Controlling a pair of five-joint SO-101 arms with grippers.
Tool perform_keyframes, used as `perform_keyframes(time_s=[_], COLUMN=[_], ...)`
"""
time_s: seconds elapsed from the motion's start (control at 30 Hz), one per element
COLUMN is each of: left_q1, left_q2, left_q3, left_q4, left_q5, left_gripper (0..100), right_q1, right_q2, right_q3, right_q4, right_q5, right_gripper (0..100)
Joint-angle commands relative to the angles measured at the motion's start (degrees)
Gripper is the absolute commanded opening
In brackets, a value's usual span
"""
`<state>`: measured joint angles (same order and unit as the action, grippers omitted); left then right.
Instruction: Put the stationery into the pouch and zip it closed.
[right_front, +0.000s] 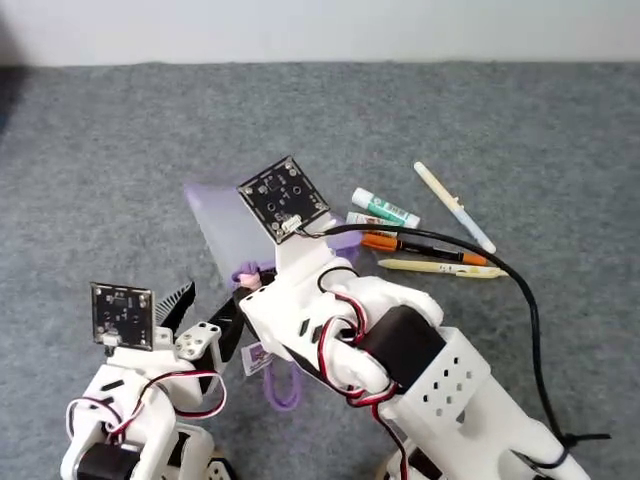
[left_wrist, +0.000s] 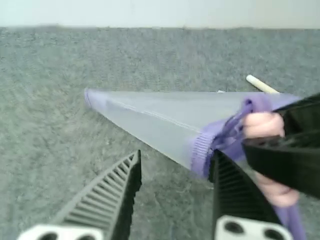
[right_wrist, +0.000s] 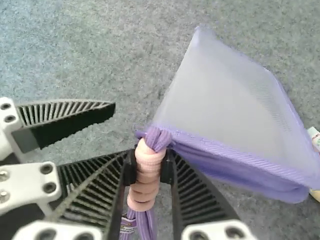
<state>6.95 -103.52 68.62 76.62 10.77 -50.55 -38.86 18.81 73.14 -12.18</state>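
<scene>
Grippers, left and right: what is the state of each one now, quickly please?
Left gripper: open, holding nothing, beside the pouch.
Right gripper: closed on the pink pull of the pouch.

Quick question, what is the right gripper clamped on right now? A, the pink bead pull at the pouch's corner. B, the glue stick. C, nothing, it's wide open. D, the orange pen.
A: in the right wrist view the right gripper is shut on the pink bead pull of the purple pouch, while the orange pen and the glue stick lie loose beside the pouch.
</scene>
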Motion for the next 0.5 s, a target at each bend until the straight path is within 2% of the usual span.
perform_keyframes(time_s=[0.0, 0.3, 0.47], left_q1=[0.09, 0.0, 0.0], left_q2=[-0.26, -0.26, -0.26], left_q3=[-0.4, -0.04, -0.04], left_q4=[-1.49, -1.49, -1.49], left_q5=[-1.05, -1.14, -1.23], left_gripper=[22, 22, 14], right_q1=[-0.75, -5.32, -5.41], right_q2=[-0.31, -0.4, -0.4], right_q3=[-3.16, -3.16, -4.4], right_q4=[1.1, 3.3, 3.74], right_q5=[0.7, 0.44, 0.44], right_gripper=[0.8, 0.8, 0.8])
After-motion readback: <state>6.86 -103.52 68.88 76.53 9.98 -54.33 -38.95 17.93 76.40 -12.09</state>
